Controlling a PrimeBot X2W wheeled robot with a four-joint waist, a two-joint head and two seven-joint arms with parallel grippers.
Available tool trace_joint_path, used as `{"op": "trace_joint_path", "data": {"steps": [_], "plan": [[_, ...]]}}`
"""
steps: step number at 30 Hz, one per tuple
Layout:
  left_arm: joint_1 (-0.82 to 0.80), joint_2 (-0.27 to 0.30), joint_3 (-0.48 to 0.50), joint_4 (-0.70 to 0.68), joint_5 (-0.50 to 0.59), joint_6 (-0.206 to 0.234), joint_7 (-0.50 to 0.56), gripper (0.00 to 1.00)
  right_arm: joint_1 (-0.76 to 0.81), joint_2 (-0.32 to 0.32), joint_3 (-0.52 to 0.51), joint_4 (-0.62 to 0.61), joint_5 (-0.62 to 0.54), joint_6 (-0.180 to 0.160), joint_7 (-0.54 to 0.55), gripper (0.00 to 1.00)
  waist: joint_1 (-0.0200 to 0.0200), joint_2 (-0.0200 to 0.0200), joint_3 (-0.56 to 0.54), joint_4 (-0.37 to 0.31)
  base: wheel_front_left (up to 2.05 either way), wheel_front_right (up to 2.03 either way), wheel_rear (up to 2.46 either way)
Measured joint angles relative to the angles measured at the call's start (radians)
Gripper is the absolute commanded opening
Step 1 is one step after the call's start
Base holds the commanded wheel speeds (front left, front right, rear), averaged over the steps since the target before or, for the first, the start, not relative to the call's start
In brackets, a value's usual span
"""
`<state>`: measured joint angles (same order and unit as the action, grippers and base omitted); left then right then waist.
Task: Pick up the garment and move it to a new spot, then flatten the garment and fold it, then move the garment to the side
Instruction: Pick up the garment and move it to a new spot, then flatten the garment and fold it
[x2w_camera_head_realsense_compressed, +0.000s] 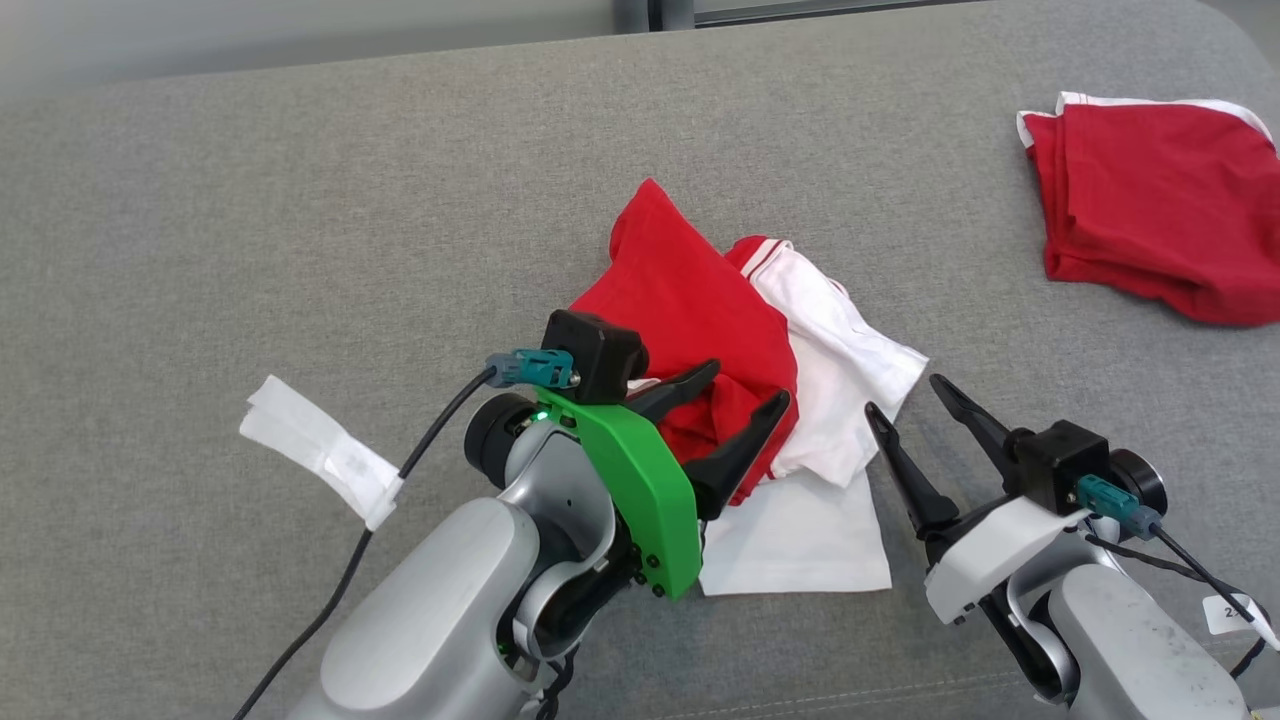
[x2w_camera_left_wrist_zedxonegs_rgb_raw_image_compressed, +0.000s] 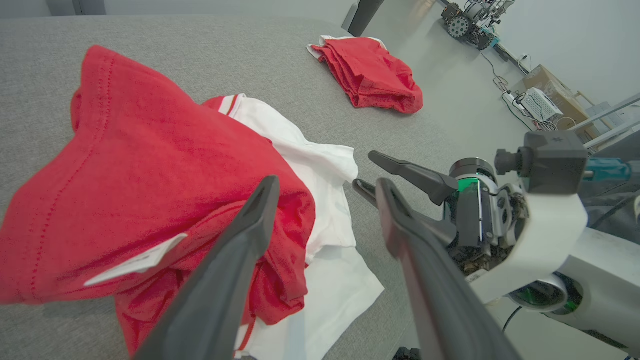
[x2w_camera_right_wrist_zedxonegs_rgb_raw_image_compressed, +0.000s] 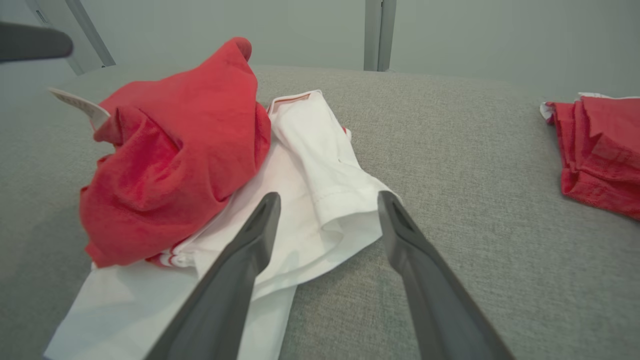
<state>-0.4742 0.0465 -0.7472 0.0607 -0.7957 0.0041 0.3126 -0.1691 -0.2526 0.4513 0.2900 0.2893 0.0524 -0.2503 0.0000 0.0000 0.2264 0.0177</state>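
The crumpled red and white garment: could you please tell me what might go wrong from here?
1. The garment lies bunched, red over white, so the open left gripper at it may pinch several layers and lift a lump.
2. The open right gripper sits close beside the left one; closing in together, the two might collide.
3. A folded red garment lies to the right; a swing that way could disturb it.

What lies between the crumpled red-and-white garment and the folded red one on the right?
Nothing but bare grey fabric surface separates the crumpled garment from the folded red garment; the head view shows that stretch plainly.
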Motion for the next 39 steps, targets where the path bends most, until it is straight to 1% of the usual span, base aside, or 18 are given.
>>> {"op": "trace_joint_path", "data": {"steps": [6,10,11,19,22,27,32,33,35,36,38,39], "plan": [[0.006,0.000,-0.005,0.012,-0.002,0.022,-0.015,1.00,-0.001,-0.006,-0.020,0.021,0.000,-0.001,0.000,1.00,0.0000,0.0000,-0.007,0.028,0.00,0.00,0.00],[0.026,0.000,-0.005,0.014,-0.006,0.032,-0.024,1.00,-0.003,-0.029,-0.038,0.047,0.000,-0.003,0.001,1.00,0.0000,0.0000,-0.010,0.048,0.00,0.00,0.00],[0.032,0.000,-0.007,0.014,-0.010,0.032,-0.024,1.00,-0.006,-0.035,-0.041,0.053,0.000,-0.010,0.002,1.00,0.0000,0.0000,-0.011,0.053,0.00,0.00,0.00],[0.044,0.000,-0.022,0.010,-0.011,0.033,-0.036,1.00,-0.036,-0.059,-0.043,0.104,-0.010,-0.010,0.033,1.00,0.0000,0.0000,-0.013,0.097,0.00,0.00,0.00],[0.045,0.000,-0.027,0.006,-0.016,0.040,-0.041,1.00,-0.050,-0.064,-0.035,0.133,-0.011,-0.009,0.056,1.00,0.0000,0.0000,-0.014,0.113,0.00,0.00,0.00],[0.046,0.000,-0.029,0.000,-0.020,0.041,-0.048,1.00,-0.054,-0.062,-0.030,0.171,-0.010,0.000,0.081,1.00,0.0000,0.0000,-0.016,0.137,0.00,0.00,0.00],[0.059,0.000,-0.026,-0.001,-0.020,0.047,-0.051,1.00,-0.078,-0.052,-0.022,0.200,0.003,0.019,0.105,1.00,0.0000,0.0000,-0.020,0.150,0.00,0.00,0.00],[0.064,0.000,-0.026,-0.001,-0.020,0.049,-0.058,1.00,-0.082,-0.050,-0.022,0.208,0.009,0.021,0.109,0.95,0.0000,0.0000,-0.021,0.151,0.00,0.00,0.00],[0.067,0.000,-0.026,-0.001,-0.020,0.049,-0.059,1.00,-0.086,-0.044,-0.023,0.225,0.020,0.026,0.120,0.51,0.0000,0.0000,-0.022,0.152,0.00,0.00,0.00],[0.067,0.000,-0.026,-0.001,-0.020,0.049,-0.060,1.00,-0.088,-0.040,-0.025,0.234,0.026,0.027,0.125,0.46,0.0000,0.0000,-0.022,0.153,0.00,0.00,0.00],[0.070,0.000,-0.026,-0.001,-0.020,0.049,-0.060,1.00,-0.088,-0.029,-0.035,0.248,0.052,0.029,0.135,0.27,0.0000,0.0000,-0.023,0.154,0.00,0.00,0.00],[0.072,0.000,-0.026,-0.001,-0.020,0.050,-0.060,1.00,-0.088,-0.026,-0.039,0.253,0.064,0.031,0.137,0.20,0.0000,0.0000,-0.023,0.155,0.00,0.00,0.00]]}}
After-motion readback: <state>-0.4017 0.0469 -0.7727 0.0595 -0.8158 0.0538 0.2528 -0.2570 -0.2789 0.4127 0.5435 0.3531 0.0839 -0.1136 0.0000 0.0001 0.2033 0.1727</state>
